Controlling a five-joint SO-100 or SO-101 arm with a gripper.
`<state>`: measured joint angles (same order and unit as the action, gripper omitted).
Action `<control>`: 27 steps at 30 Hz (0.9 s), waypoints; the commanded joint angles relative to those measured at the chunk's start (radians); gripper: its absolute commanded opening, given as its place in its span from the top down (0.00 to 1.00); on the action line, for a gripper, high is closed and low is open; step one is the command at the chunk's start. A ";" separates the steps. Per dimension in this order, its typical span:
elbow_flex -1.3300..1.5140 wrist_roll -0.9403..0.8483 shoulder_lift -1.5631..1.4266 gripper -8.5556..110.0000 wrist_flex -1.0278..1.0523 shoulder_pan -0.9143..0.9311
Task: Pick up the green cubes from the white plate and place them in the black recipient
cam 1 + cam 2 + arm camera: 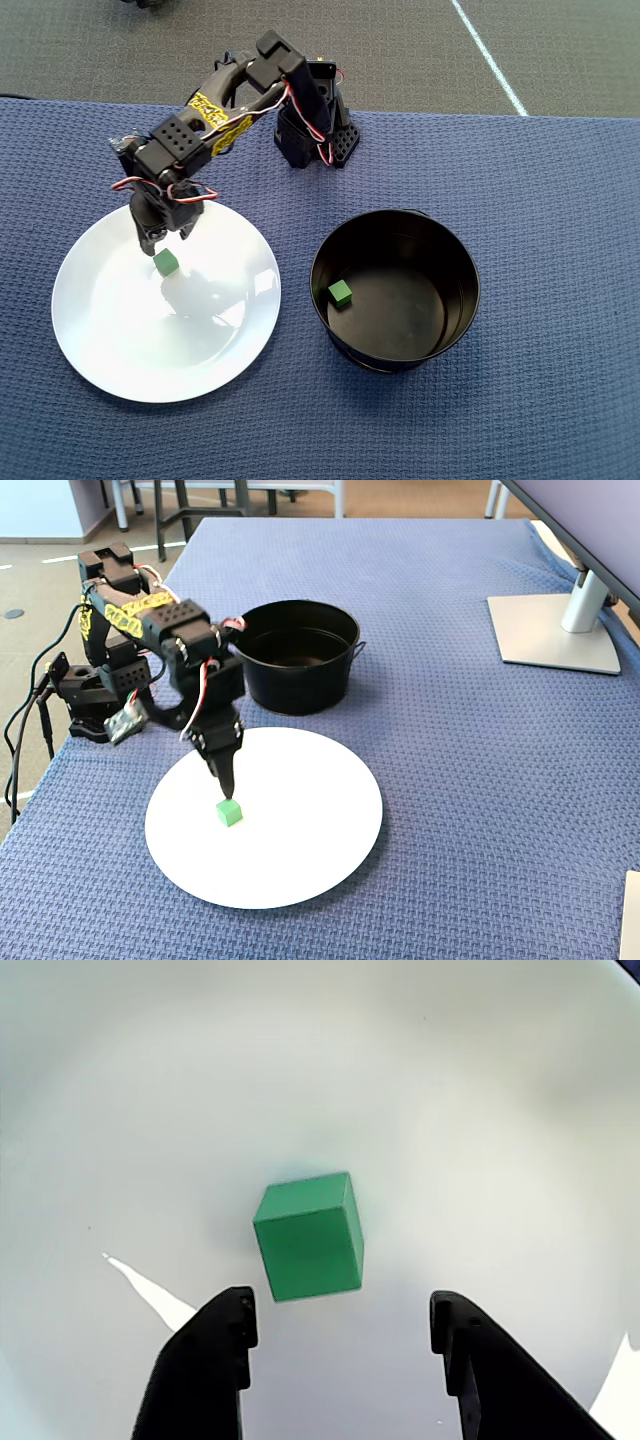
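Just ahead of the tool (340, 1335), w/ its fingers spread and nothing between them, sits the green cube on the plate (308, 1237), turned a bit askew to the fingers in the wrist view. You're low over it but not yet around it; cube is beyond the tips, not between.

Risks, as I judge them: close now and you pinch air or clip the near edge, and the cube skids on the glossy white plate (120, 350). Because it's rotated, the fingers may land on corners, so it could twist or pop out on the lift. Come down too hard and you hit the plate, maybe shifting it on the table (560, 200).

Off to the tool's side, well apart, the black recipient (465, 290) already holds the other green cube (340, 293). Its walls are tall, so carry high enough or you'll knock the rim.
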<state>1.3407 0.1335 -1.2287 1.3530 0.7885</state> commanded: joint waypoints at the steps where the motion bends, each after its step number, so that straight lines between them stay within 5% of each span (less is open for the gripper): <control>1: -0.026 -0.072 -0.003 0.74 -0.002 0.011; 17: -0.064 -0.265 0.124 0.77 -0.038 0.002; 23: -0.058 -0.252 0.121 0.93 -0.055 0.003; 27: -0.049 -0.235 0.109 0.93 -0.075 0.006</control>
<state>1.3300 -0.1197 -1.0922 1.3008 0.8023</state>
